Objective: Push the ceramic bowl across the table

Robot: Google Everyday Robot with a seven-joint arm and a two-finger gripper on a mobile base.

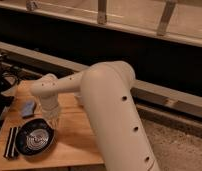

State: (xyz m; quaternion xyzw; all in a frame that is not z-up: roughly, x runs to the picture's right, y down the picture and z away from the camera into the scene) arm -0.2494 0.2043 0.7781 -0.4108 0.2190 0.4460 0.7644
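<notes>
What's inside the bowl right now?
The bowl shows only pale concentric rings, no contents. The gripper stands at its upper right rim, covering that edge; the black case lies left of it.

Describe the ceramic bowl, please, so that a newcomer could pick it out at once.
On the wooden table, look to the near left corner, just below the gripper hanging at the arm's end. The ceramic bowl is round, glossy black with pale rings inside, unlike the flat black case beside it and the small blue object behind.
</notes>
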